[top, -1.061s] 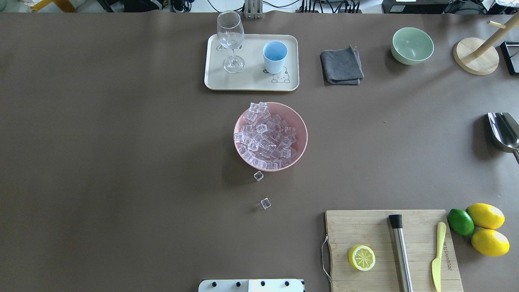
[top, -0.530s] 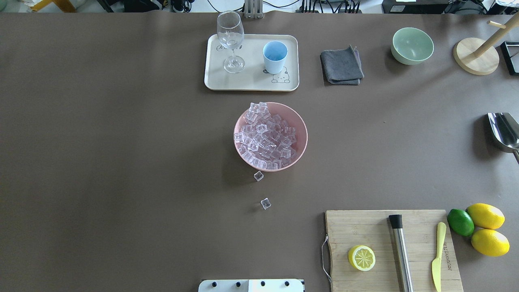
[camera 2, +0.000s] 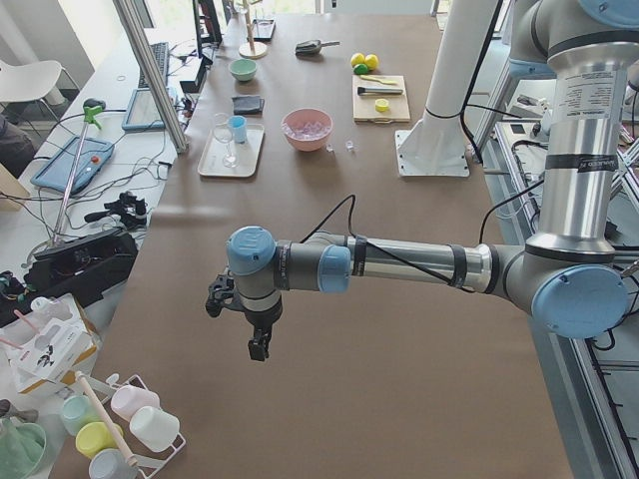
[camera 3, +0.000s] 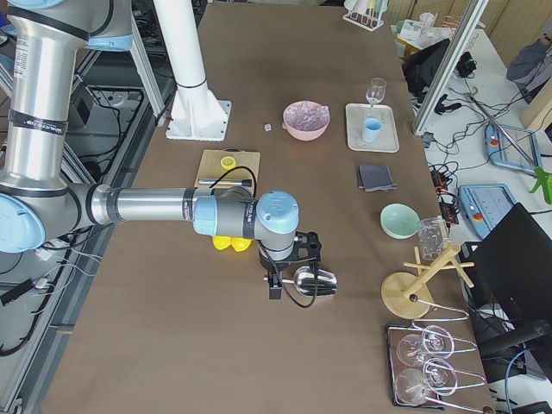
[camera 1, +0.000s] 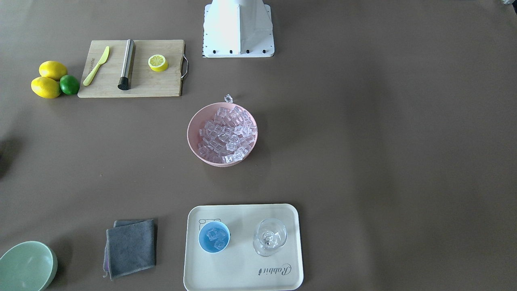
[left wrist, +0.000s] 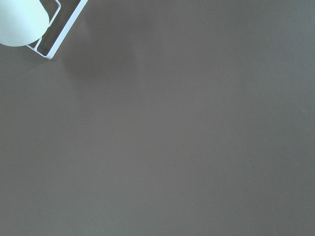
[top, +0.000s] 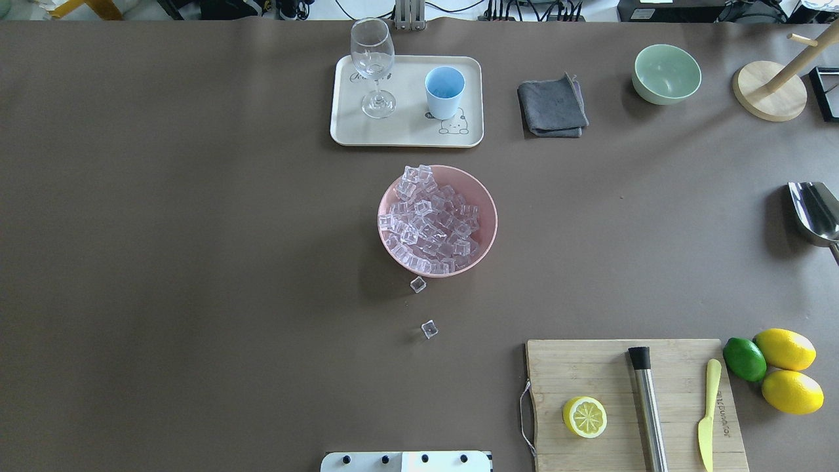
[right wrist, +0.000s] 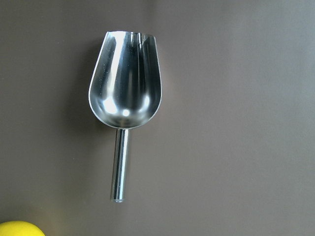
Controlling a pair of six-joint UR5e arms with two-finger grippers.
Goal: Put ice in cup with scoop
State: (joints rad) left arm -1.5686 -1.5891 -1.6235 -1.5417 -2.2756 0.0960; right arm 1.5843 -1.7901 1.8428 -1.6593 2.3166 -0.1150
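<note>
The ice (top: pixel 436 219) fills a pink bowl (top: pixel 488 196) at mid table, and two loose cubes (top: pixel 417 284) lie just in front of it. The light-blue cup (camera 1: pixel 214 237) stands on a cream tray (camera 1: pixel 242 275) and holds a few cubes. The silver scoop (right wrist: pixel 125 83) lies empty on the table at the far right edge (top: pixel 815 213). My right gripper (camera 3: pixel 274 289) hangs just beside it in the exterior right view; I cannot tell if it is open. My left gripper (camera 2: pixel 258 347) hangs over bare table far to the left; I cannot tell its state.
A wine glass (top: pixel 373 65) shares the tray. A grey cloth (top: pixel 552 105), a pale green bowl (top: pixel 666 73) and a wooden rack base (top: pixel 768 95) stand at the back right. A cutting board (top: pixel 629 400) with lemon half, steel cylinder and knife is front right, with lemons and a lime (top: pixel 744 358) beside it.
</note>
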